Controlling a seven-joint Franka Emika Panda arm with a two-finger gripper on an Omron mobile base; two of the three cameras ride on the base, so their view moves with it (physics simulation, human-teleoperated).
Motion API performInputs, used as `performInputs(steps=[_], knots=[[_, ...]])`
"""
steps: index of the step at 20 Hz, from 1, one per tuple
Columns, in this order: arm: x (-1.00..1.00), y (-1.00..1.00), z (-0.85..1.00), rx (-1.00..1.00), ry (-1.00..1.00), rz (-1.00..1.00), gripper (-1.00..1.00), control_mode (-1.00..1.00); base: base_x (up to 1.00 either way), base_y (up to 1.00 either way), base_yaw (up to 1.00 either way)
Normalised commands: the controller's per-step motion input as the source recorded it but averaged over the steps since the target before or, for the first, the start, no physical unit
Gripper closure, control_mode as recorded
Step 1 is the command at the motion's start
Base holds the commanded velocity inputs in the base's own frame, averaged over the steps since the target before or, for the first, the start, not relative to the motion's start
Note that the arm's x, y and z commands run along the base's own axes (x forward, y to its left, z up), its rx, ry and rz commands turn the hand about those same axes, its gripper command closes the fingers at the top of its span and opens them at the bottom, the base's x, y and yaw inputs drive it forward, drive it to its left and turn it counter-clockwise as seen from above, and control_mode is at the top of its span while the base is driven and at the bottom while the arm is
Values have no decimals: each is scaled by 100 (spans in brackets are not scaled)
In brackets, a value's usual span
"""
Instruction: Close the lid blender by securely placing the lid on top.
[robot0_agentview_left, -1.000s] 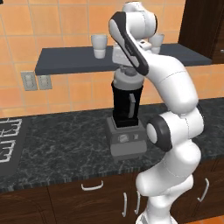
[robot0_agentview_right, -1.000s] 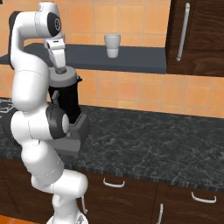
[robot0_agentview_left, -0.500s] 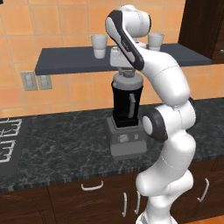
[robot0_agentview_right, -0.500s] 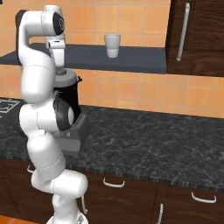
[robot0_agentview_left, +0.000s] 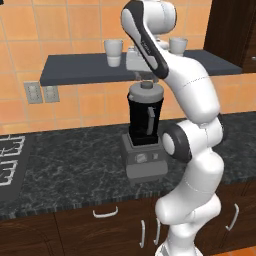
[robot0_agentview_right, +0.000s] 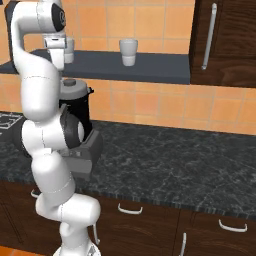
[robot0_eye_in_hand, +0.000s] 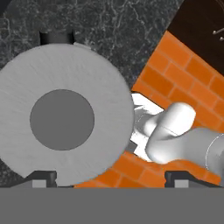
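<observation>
grey lid (robot0_agentview_left: 145, 90) on black blender (robot0_agentview_left: 145, 130), speckled dark counter (robot0_agentview_left: 75, 170)

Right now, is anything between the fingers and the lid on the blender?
Nothing visible. The lid already sits on the blender, and the open fingers hang straight above it, off to one side, with only air between.

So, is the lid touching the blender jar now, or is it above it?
Touching. In the left base view the lid sits on the blender jar's mouth with no gap; the tool hangs above it.

The dark speckled counter (robot0_agentview_left: 75, 170) carries the blender (robot0_agentview_left: 145, 130); the grey shelf (robot0_agentview_left: 80, 72) holds two white cups (robot0_agentview_left: 113, 52).
</observation>
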Motion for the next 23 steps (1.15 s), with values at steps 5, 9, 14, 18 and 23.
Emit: performInputs(steps=[5,9,14,18,23], knots=[[-100,61,-5,-9,-2,0,-100,-100,0,0,0],[-100,55,-54,-17,0,2,-100,-100,0,0,0],[-91,49,-97,-31,7,6,-100,-100,0,0,0],[-18,17,-87,-14,21,12,-100,-100,0,0,0],[0,1,0,-1,0,0,-100,-100,0,0,0]])
